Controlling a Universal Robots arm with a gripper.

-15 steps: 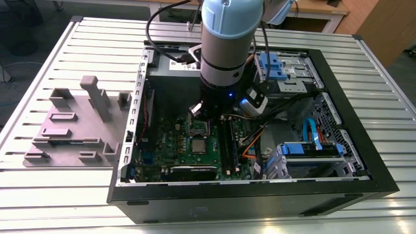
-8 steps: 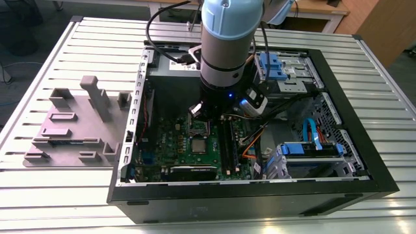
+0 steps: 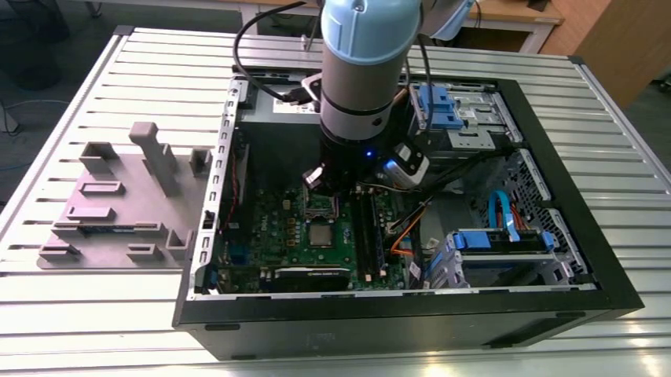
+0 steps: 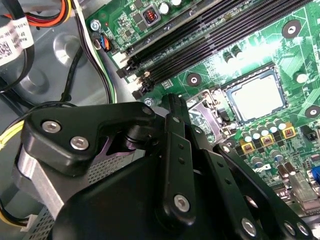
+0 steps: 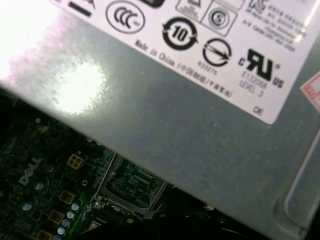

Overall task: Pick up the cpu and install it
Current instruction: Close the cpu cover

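The cpu [image 3: 320, 233] is a small silver square lying flat in its metal-framed socket on the green motherboard [image 3: 278, 236] inside the open computer case. In the second wrist view the cpu [image 4: 257, 94] shows its dull metal top, with nothing touching it. My gripper [image 3: 319, 188] hangs over the board just behind the socket, next to a raised metal frame [image 4: 206, 113]. Its black linkage [image 4: 172, 150] crosses the second wrist view. That frame [image 5: 131, 181] also appears in the first wrist view, below the large grey box [image 5: 165, 120] with a white label.
Black memory slots [image 3: 364, 228] run beside the socket. The case walls [image 3: 419, 314] ring the board. Cables [image 3: 404, 236] and blue drive bays [image 3: 504, 239] sit on the exterior view's right. A grey fixture block [image 3: 115, 204] lies on the slatted table on the exterior view's left.
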